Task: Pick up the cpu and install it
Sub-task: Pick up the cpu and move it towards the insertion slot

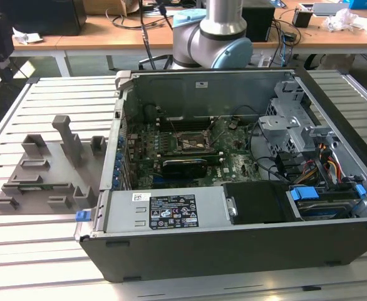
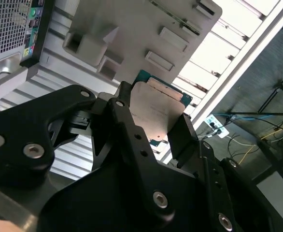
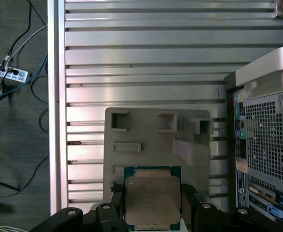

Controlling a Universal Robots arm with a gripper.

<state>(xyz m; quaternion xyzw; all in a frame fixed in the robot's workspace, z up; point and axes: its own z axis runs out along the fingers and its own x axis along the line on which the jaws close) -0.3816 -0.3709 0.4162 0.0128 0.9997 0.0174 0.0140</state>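
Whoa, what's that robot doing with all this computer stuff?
The robot arm is holding a cpu. Its end effector grips the chip by two opposite edges, above the grey holder tray on the slatted table. The open computer case sits beside the tray. The cpu is not in the motherboard socket yet.

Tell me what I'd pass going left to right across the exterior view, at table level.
Grey holder tray → computer case's left wall → black socket frame on the motherboard → metal drive cage.
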